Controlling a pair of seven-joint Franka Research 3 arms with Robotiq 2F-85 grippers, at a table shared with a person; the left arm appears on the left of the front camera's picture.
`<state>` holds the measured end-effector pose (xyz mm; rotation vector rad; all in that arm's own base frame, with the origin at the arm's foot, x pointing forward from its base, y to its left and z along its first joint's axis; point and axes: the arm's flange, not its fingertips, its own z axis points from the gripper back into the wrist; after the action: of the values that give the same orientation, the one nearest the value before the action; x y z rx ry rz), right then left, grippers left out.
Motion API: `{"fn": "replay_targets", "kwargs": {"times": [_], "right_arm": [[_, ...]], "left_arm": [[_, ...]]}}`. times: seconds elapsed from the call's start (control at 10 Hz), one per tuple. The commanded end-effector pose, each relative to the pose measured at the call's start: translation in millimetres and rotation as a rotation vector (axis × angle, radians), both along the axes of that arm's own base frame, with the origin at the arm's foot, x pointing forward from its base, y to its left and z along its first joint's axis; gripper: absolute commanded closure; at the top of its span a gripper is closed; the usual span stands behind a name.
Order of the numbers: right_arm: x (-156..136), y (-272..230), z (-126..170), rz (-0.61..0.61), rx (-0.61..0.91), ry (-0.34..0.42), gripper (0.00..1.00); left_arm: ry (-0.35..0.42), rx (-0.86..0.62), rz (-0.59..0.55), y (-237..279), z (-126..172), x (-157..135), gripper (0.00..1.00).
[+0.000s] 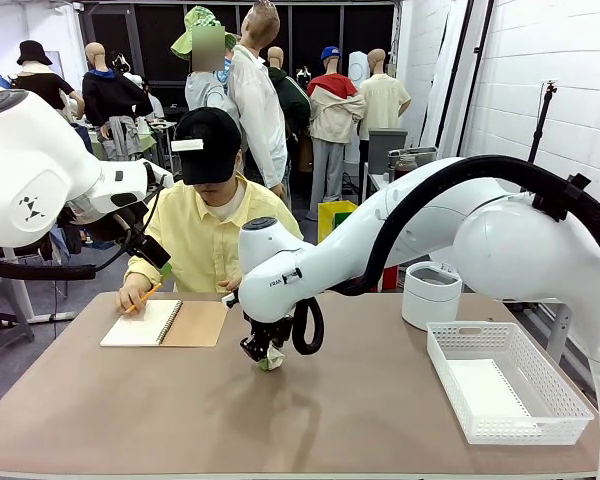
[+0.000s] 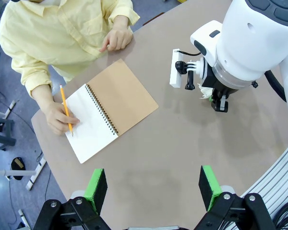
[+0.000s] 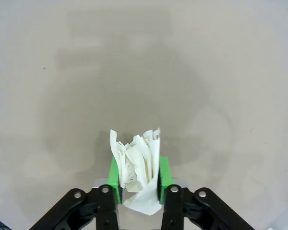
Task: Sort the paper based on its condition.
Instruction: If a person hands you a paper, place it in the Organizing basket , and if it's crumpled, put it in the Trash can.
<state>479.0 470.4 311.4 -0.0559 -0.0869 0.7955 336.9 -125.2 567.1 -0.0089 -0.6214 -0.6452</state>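
The right tool (image 3: 139, 184) pinches a crumpled paper (image 3: 137, 167) low over the tabletop (image 1: 180, 410) at centre, so the springy wad could slip free mid-carry toward the round white bin.

In the front view you get just a scrap of the crumpled paper (image 1: 270, 360) below the right end effector (image 1: 263, 353), whose fingers are partly in view. The right wrist view cuts that end effector (image 3: 138, 178) off at the bottom edge. In the left wrist view, the left end effector (image 2: 152, 187) is clipped likewise, and the person's head is cut off at the top.
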Motion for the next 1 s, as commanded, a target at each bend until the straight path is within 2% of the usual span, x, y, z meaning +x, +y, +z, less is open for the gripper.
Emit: {"fn": "replay_targets", "kwargs": {"times": [0.0, 0.5, 0.7, 0.9], "right_arm": [[0, -4, -2, 0.004, -0.014, 0.011, 0.91], [-2, -26, 4, 0.006, 0.008, 0.03, 0.91], [1, -64, 38, 0.017, -0.006, 0.006, 0.91], [12, -106, 84, 0.013, -0.079, -0.035, 0.91]], "left_arm": [[-0.002, -0.001, 0.0, 1, 1, 0, 0.0], [-0.002, -0.001, 0.0, 1, 1, 0, 0.0], [-0.002, -0.001, 0.0, 1, 1, 0, 0.0], [-0.002, -0.001, 0.0, 1, 1, 0, 0.0]]}}
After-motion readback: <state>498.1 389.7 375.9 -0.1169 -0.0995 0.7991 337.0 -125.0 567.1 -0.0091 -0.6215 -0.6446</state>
